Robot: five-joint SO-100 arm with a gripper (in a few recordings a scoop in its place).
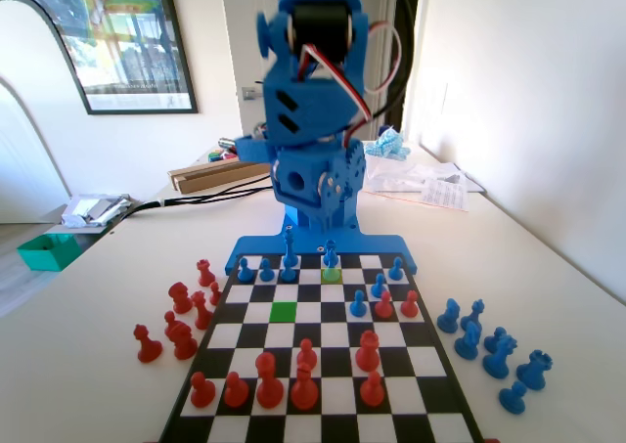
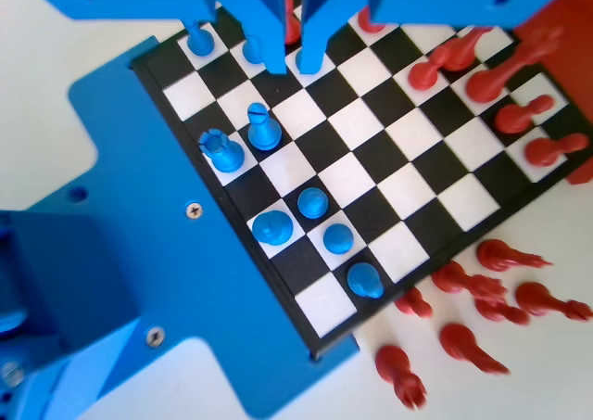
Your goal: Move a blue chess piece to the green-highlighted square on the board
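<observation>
White table under the chequered board (image 1: 442,389), with the arm's fingers (image 2: 292,54) parted and empty at the wrist view's top over crowded back rows, so descending toward a blue pawn (image 2: 336,239) risks toppling neighbours before it reaches the green-highlighted square (image 1: 284,311) left of centre in the fixed view.

You will find no text you can read here: the poster (image 1: 127,37) on the wall carries a caption line too small to make out, and the papers (image 1: 442,193) on the tabletop (image 1: 88,296) show only blurred print
</observation>
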